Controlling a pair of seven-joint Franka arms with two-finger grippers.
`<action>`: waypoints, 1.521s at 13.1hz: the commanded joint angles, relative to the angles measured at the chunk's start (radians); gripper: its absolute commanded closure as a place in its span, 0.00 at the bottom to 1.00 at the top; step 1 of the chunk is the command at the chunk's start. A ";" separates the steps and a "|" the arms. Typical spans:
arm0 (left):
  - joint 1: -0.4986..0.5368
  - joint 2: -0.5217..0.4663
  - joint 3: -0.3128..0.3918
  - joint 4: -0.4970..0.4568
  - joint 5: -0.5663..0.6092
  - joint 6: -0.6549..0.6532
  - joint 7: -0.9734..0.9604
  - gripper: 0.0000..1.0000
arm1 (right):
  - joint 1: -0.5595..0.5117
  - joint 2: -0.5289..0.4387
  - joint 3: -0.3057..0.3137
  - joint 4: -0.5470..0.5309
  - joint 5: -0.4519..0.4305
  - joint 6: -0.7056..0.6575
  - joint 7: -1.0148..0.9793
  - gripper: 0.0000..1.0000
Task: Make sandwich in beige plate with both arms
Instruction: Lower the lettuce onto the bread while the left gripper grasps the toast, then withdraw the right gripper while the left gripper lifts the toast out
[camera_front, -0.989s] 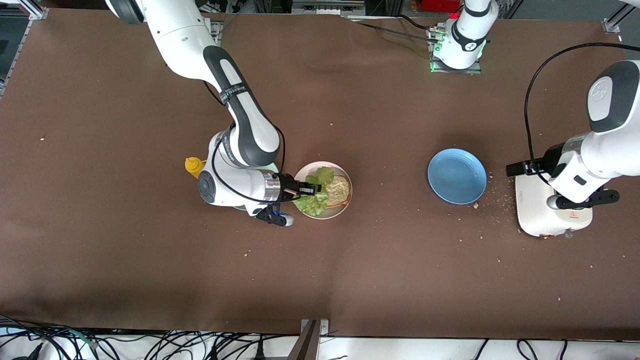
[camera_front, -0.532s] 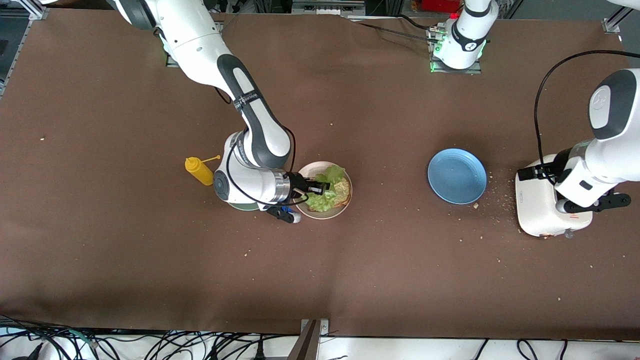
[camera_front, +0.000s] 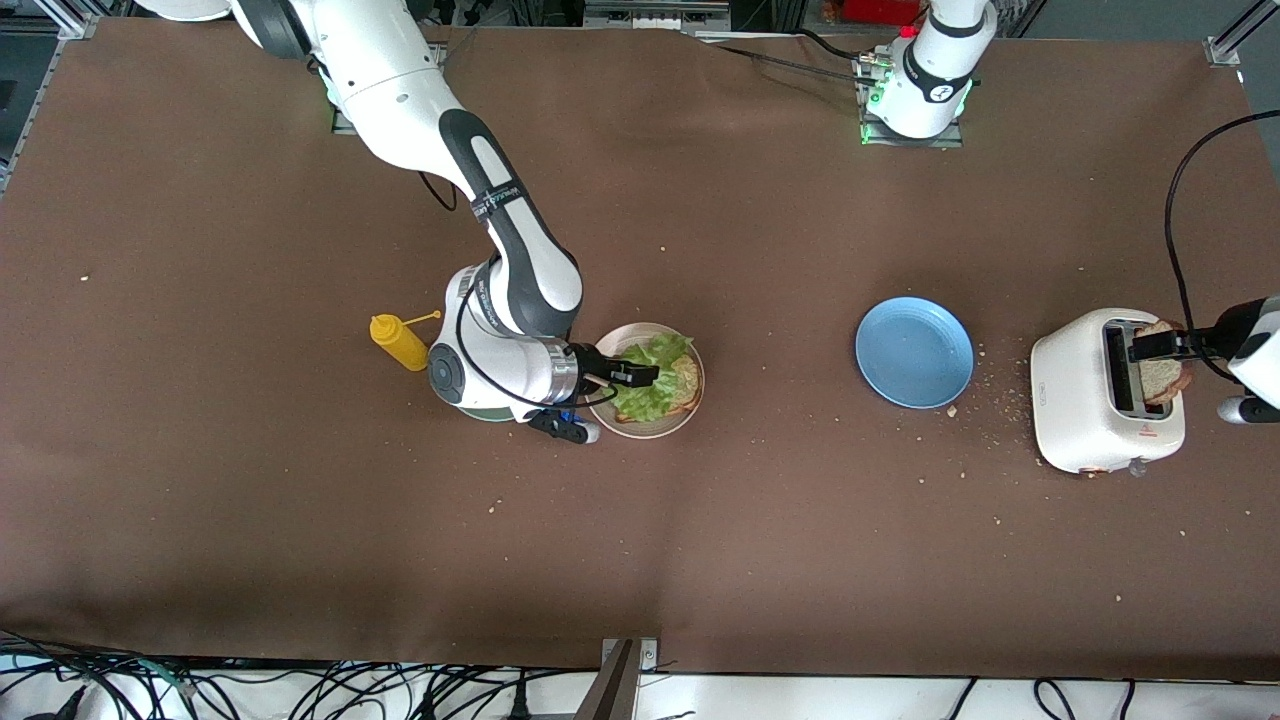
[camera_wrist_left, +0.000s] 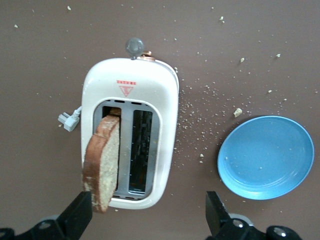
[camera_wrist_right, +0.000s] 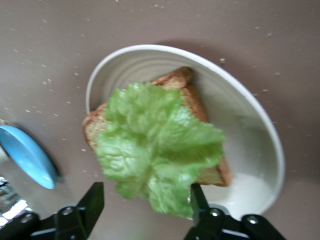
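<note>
A round pale beige plate (camera_front: 650, 432) sits mid-table. It holds one square slice of brown-crusted wholemeal bread (camera_front: 687, 385) with a ruffled green lettuce leaf (camera_front: 650, 388) spread over it, so the sandwich has no top slice yet. The right gripper (camera_wrist_right: 145, 200) hangs low over the plate. Its fingers stand wide apart on either side of the leaf's edge and do not pinch it.

In the front view, a yellow plastic squeeze bottle (camera_front: 398, 342) stands at nine o'clock from the beige plate. A sliver of a mint-green plate (camera_front: 480, 412) shows under the right arm's wrist. At three o'clock from the beige plate lies a round blue plate (camera_front: 914, 352) with nothing in it, amid crumbs. At three o'clock from that stands a white two-slot toaster (camera_front: 1075, 400). A second slice of brown bread (camera_wrist_left: 102, 160) sticks up, tilted, out of its three o'clock slot. The left gripper (camera_wrist_left: 147, 210) hovers over the toaster, spread to its widest, with one finger right beside the slice.
</note>
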 joint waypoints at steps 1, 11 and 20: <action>0.070 0.012 -0.013 -0.016 0.024 0.052 0.066 0.00 | 0.001 -0.058 -0.021 -0.010 -0.135 -0.097 0.000 0.00; 0.106 0.044 -0.013 -0.131 0.054 0.141 0.081 1.00 | 0.003 -0.310 -0.154 0.008 -0.649 -0.338 -0.024 0.00; 0.095 0.026 -0.053 0.054 0.093 -0.078 0.078 1.00 | 0.003 -0.508 -0.466 0.008 -0.706 -0.597 -0.285 0.00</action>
